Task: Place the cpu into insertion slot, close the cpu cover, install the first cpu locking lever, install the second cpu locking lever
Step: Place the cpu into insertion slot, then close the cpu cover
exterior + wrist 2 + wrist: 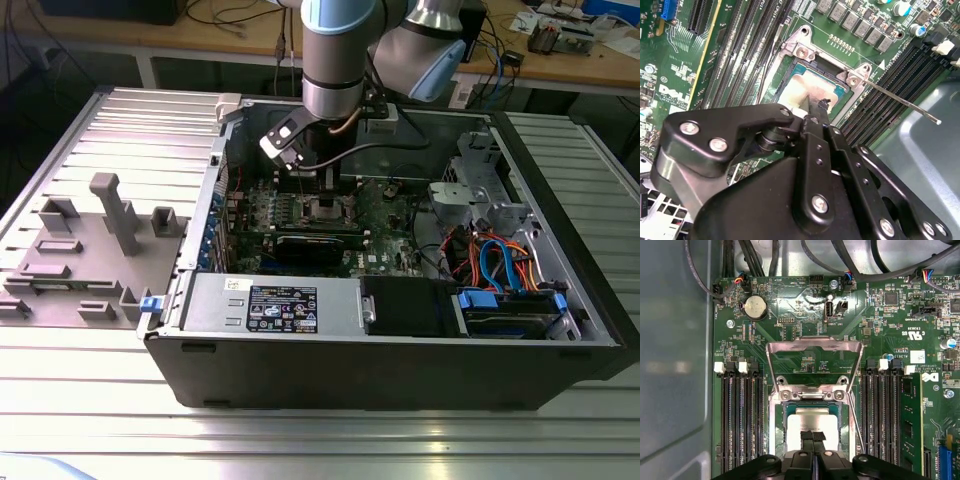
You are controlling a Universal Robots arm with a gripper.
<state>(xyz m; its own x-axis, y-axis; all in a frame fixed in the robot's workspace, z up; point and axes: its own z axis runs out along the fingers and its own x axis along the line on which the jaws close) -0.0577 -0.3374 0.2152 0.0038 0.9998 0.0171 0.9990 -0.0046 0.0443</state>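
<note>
Your gripper has its fingers pressed together, the tips right at the top of the chip. The chip lies flat in the socket, mid-motherboard between the memory slots. The cover is flipped open, and one lever juts out beside the socket.

Bright, even overhead light fills the exterior view: the ribbed silver metal table shines in pale bands along the lower frame, while the inside of the open dark grey computer case lies in dimmer shadow beneath the grey and blue robot arm. In both wrist views the green motherboard is evenly lit and the small square silver-grey cpu glares nearly white. In the second wrist view the matte black gripper carries tiny highlights on its round screw heads.
</note>
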